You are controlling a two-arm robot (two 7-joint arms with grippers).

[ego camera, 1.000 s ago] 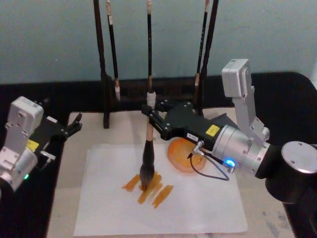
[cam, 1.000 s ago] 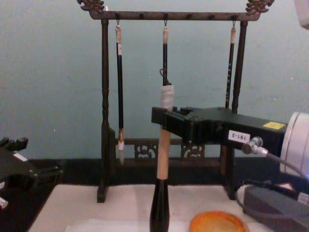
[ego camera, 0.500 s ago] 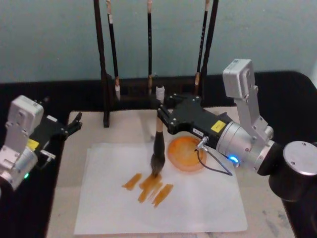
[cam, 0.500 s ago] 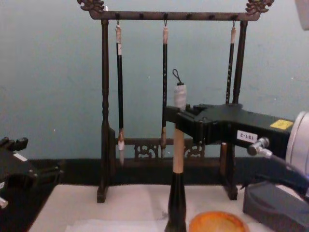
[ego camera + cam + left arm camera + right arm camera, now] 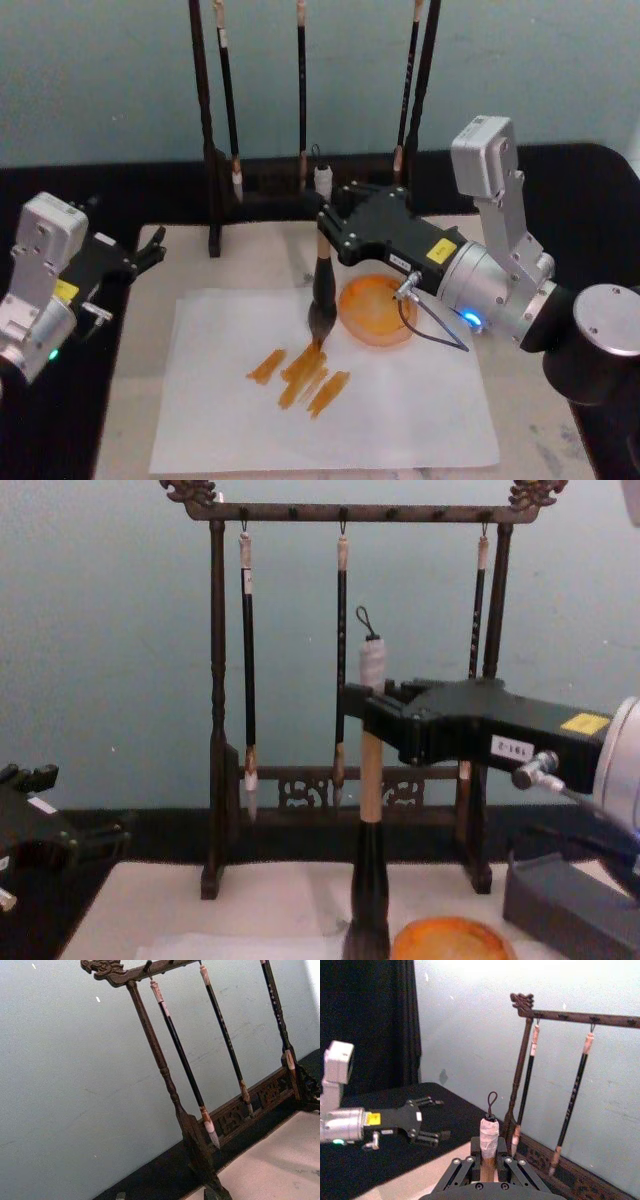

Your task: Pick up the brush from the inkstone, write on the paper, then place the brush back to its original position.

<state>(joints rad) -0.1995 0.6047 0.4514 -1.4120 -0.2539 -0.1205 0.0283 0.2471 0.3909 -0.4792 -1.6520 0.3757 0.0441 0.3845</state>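
Pale wood of the brush (image 5: 322, 268) handle stands nearly upright between the jaws of the right gripper (image 5: 326, 226), which are closed tight on it just below the white cap. The cap and its loop stick out above the jaws, while the black ferrule and dark tuft hang below them. In the right wrist view the handle sits centred in the clamp. The tuft is down at the paper (image 5: 400, 415), at the far end of a cluster of orange strokes (image 5: 300, 372); I cannot tell whether the hairs press the sheet. The inkstone (image 5: 373, 312) lies on the paper just to the right of the tuft, close beside it and under the right gripper's body. The left gripper (image 5: 150, 250) rests off the paper's left side, well apart from the brush, its fingers spread with nothing between them. Behind the paper stands a rack (image 5: 215, 680) with three thin brushes (image 5: 247, 660) hanging from it.
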